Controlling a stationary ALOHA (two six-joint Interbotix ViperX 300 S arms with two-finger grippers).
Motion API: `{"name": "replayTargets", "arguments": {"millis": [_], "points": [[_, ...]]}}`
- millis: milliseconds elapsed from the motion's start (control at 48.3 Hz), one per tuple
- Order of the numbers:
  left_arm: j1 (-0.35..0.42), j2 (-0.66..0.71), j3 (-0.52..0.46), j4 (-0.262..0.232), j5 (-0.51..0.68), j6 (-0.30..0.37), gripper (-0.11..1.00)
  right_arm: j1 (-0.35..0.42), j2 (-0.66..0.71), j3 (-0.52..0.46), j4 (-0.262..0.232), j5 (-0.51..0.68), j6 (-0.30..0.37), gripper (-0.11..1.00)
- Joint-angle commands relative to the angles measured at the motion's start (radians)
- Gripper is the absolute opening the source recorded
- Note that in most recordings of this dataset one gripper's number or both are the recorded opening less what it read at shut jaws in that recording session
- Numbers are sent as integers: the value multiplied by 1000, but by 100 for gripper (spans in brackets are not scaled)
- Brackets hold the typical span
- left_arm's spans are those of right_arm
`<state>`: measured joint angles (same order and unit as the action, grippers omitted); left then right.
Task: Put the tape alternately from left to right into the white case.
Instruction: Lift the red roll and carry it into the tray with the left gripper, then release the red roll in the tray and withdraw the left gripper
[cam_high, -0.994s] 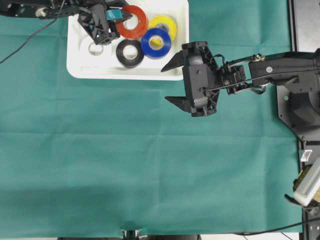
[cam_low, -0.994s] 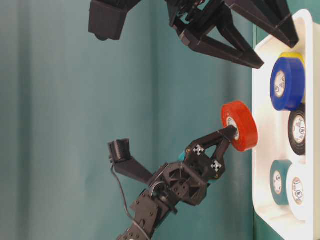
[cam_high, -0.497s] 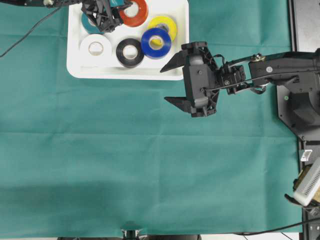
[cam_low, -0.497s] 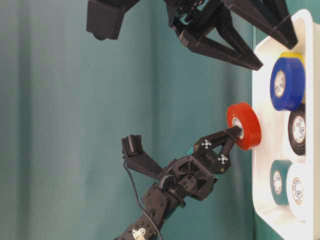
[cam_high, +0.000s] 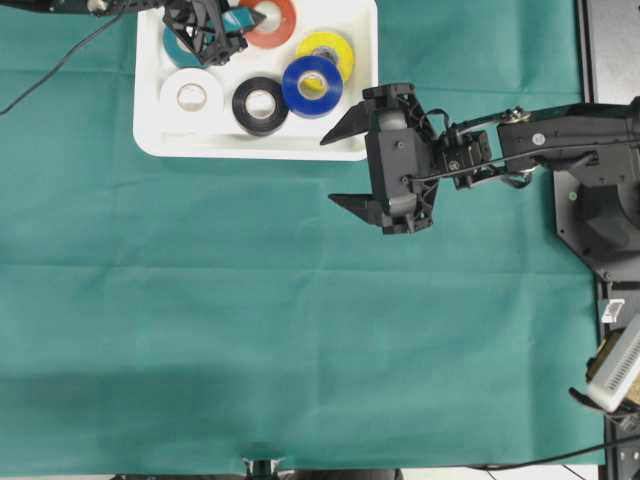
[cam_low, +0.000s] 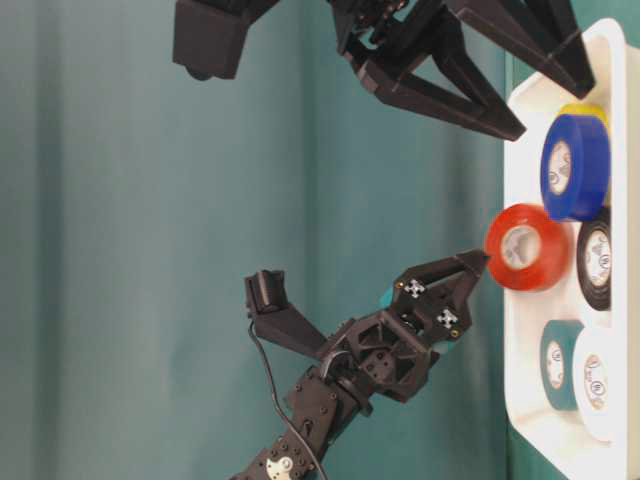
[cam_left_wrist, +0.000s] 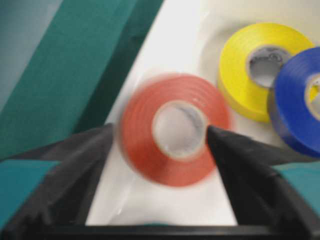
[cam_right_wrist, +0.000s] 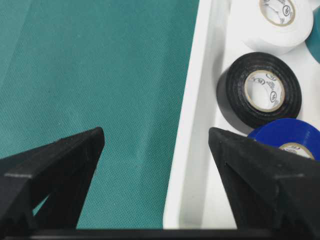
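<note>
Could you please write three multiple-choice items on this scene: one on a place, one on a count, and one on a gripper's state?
1. Where is the red-orange ring-shaped tape roll?
A. On the green cloth
B. Over the large shallow white plastic case
C. Between the right gripper's fingers

2. How many tape rolls show at the case in the overhead view?
A. Four
B. Five
C. Six

3. How does the left gripper stand?
A. Open
B. Shut on the red-orange roll
C. Shut on nothing

Answers: 1 B, the overhead view shows it within the rim. 2 C, teal, red-orange, yellow, black, blue, white. 3 A, its fingers stand apart around the roll.
</note>
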<state>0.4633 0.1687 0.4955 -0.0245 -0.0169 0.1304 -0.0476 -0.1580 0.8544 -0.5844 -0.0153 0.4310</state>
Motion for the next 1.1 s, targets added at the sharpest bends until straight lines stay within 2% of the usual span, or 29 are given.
{"name": "replayTargets", "arguments": {"millis": [0, 559, 1077], "points": [[0, -35, -6, 2, -8, -2, 88, 3, -14, -8, 0, -8, 0, 70], [-26, -69, 20, 0, 3, -2, 86, 3, -14, -8, 0, -5, 0, 70], [-153, -155, 120, 2, 2, 0, 85, 2, -14, -11, 0, -8, 0, 70]]}}
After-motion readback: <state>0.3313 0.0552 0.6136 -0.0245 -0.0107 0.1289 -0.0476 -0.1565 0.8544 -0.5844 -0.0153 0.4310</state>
